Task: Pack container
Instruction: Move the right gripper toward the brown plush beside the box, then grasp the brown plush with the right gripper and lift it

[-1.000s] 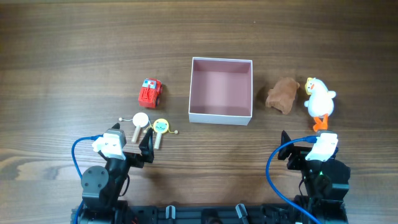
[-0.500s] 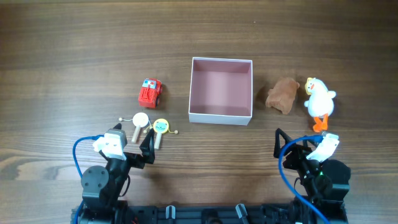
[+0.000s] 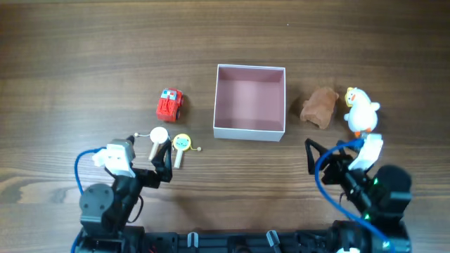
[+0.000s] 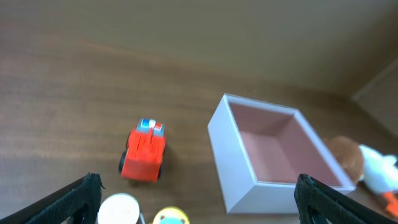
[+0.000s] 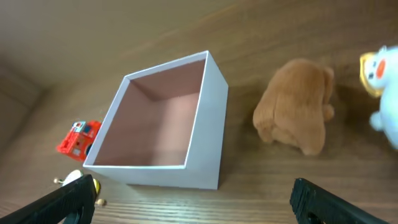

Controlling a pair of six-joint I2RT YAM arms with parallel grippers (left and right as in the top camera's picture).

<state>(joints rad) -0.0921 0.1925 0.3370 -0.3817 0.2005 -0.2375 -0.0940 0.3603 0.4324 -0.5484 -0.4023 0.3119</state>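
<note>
The container (image 3: 249, 131) is a square white box with a dusty-pink inside, empty, at the table's middle; it also shows in the left wrist view (image 4: 233, 168) and the right wrist view (image 5: 211, 143). A red toy car (image 3: 169, 104) (image 4: 143, 154) lies left of it. A white rattle (image 3: 158, 135) and a yellow rattle (image 3: 182, 143) lie in front of the car. A brown plush (image 3: 320, 107) (image 5: 297, 112) and a white duck (image 3: 361, 112) lie to the right. My left gripper (image 3: 149, 163) (image 4: 199, 199) is open and empty just in front of the rattles. My right gripper (image 3: 334, 158) (image 5: 194, 199) is open and empty, near the duck.
The wooden table (image 3: 84, 49) extends on all sides of the toys. Blue cables loop from both arms (image 3: 320, 183) at the front edge.
My right arm has risen and moved toward the duck, now partly covering its feet. My left arm has risen a little. No toy has moved.
</note>
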